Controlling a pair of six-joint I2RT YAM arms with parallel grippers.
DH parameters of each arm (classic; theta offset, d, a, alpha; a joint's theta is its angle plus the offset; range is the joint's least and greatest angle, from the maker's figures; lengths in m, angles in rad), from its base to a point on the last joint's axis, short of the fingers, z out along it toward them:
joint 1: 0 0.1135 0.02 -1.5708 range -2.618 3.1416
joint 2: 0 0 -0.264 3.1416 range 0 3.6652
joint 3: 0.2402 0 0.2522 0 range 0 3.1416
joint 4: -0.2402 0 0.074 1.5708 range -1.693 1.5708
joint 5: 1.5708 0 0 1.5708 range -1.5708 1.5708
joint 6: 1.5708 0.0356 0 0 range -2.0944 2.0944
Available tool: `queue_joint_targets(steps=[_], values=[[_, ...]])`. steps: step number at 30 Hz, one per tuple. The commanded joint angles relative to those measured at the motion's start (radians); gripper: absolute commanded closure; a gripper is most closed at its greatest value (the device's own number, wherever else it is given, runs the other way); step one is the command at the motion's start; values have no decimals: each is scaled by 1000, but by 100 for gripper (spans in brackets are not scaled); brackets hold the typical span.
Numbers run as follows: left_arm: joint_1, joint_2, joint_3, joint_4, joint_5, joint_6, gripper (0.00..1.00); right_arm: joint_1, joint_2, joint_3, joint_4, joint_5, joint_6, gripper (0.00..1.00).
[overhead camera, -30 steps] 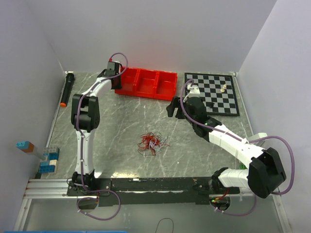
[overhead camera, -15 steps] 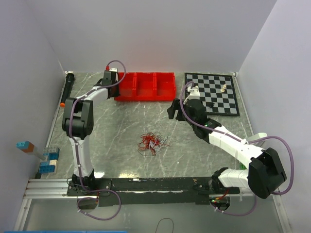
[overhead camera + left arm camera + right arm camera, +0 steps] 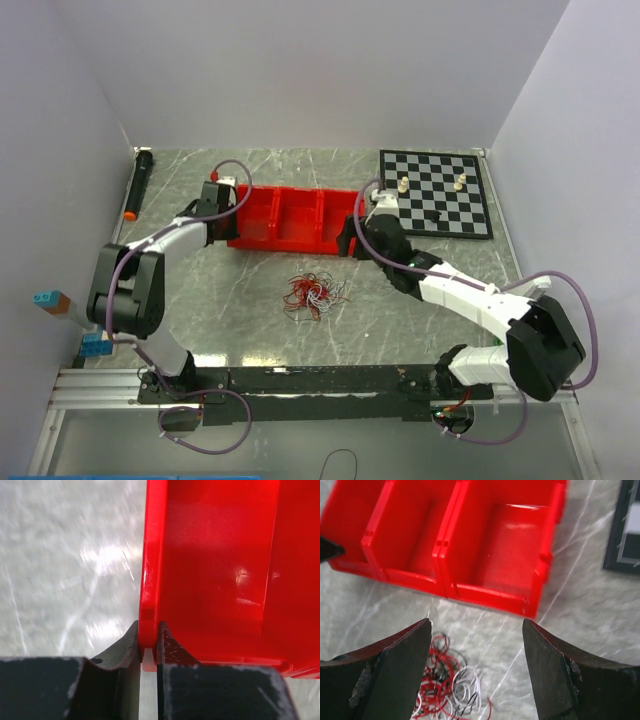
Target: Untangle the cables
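**Cables (image 3: 315, 295): hair-thin red, white and black wires in one clump, just in front of the red plastic three-compartment tray (image 3: 280, 240)**

- Position: the clump lies on the grey marbled table top (image 3: 240, 290) on the tray's near side. It sits opposite the middle and right compartments, near the front wall but apart from it. No strand seen inside any compartment.
- Shape: a rough knot, a little wider than deep, with no clear long axis. A few loose loops stray at its edges.
- Right gripper (image 3: 352, 235): hangs over the tray's near-right corner with its jaws spread wide and nothing between them. In its wrist view the tray's front wall crosses the upper part. The clump (image 3: 450, 680) shows low between the two fingers, closer to the finger on the left of that view. From this gripper the wires therefore lie back toward the arm bases, and slightly toward the tray's middle. It is well above the table.
- Left gripper (image 3: 148, 647): at the tray's left end, clenched on the rim of the end wall, with one finger on each side of it. It is well apart from the clump.
- Judgement: the right arm is the nearer one and is free. The coming move looks like a grasp at the tray's right end, not a descent onto the knot.
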Motion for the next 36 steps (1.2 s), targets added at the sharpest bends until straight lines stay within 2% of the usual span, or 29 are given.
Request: queue_joint_targets(steps=[1,5,9,13,15,20,25,26,30,31,32,36], values=[[-62,-93,-105,-115,19,3,93,44,69,21,-81,115,67,20],[-91,-156,-175,-98,39,-8,92,44,116,52,-147,167,93,21],[-95,-173,-166,-125,44,1,90,41,147,70,-177,208,81,22],[-99,-187,-168,-132,68,21,82,26,179,93,-197,215,75,23],[-102,-187,-160,-141,107,41,77,18,189,99,-195,215,66,24],[-125,-199,-123,-196,203,128,55,-16,209,101,-164,181,23,25],[-127,-240,-88,-283,236,193,43,-14,160,58,-111,98,-3,27],[-125,-257,-80,-296,228,193,38,-5,146,49,-103,80,-3,27],[-79,-322,-16,-351,185,231,4,53,63,33,-128,81,9,24],[-56,-332,15,-366,199,239,1,72,37,29,-134,78,17,24],[-36,-339,45,-391,219,248,3,93,6,24,-140,77,24,24],[-15,-368,179,-507,335,333,3,188,-104,-13,-200,70,84,25]])
